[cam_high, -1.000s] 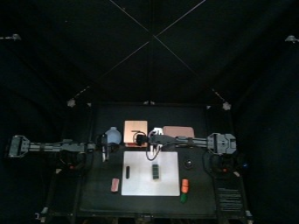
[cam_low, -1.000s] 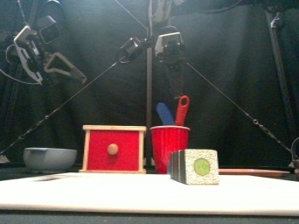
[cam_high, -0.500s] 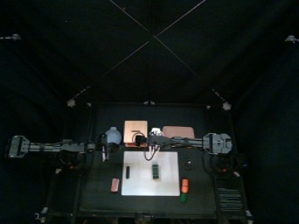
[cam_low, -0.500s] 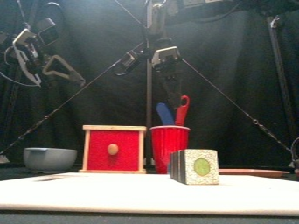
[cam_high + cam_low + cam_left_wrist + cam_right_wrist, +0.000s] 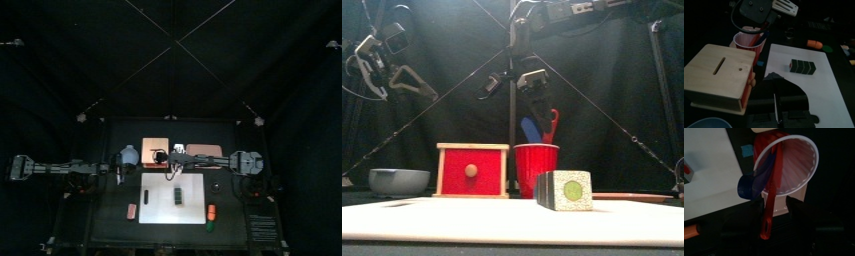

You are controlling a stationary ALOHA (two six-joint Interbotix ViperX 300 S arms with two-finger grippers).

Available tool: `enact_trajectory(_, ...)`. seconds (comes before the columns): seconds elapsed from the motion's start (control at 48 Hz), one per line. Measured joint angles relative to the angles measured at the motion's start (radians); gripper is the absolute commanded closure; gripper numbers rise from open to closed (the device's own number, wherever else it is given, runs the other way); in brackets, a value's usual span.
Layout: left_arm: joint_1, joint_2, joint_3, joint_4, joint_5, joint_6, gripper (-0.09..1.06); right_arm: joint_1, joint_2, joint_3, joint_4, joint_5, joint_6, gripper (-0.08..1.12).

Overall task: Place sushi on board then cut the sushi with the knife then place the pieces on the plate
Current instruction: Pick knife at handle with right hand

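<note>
The dark green sushi roll (image 5: pixel 565 190) lies on the white board (image 5: pixel 462 222), right of the middle; from above the sushi roll (image 5: pixel 175 196) sits at the board's centre. Behind it stands the red cup (image 5: pixel 536 168) with a blue knife (image 5: pixel 529 129) and a red knife (image 5: pixel 549 124). My right gripper (image 5: pixel 529 84) hangs open just above the knives. In the right wrist view the red knife handle (image 5: pixel 770 198) runs between its open jaws (image 5: pixel 769 225). My left gripper (image 5: pixel 386 73) rests high at the left, shut and holding nothing.
A wooden box with a red drawer front (image 5: pixel 473 170) stands left of the cup, and a blue-grey bowl (image 5: pixel 398 181) left of that. The pink tray (image 5: pixel 203 151) lies at the back right. A pink toy food on the left and an orange one on the right lie beside the board's front corners.
My right gripper has come down from high above toward the red cup and its knives. The left arm, the sushi roll and the rest have stayed put.
</note>
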Motion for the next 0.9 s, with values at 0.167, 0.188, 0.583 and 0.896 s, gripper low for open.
enact_trajectory(0.167,0.003,0.000,0.006,-0.002,0.000,0.000,0.98,-0.002,0.012,0.000,0.000,-0.003,-0.002,0.28)
enact_trajectory(0.188,0.005,0.000,0.006,-0.003,-0.002,0.000,0.98,-0.002,0.014,0.002,0.000,-0.003,-0.002,0.28)
enact_trajectory(0.583,0.005,0.000,0.011,-0.003,0.000,0.000,0.98,-0.011,0.020,0.005,0.015,-0.005,-0.002,0.45)
enact_trajectory(0.896,0.005,0.000,0.017,-0.005,0.000,0.000,0.98,-0.028,0.020,0.000,0.012,-0.005,0.002,0.64)
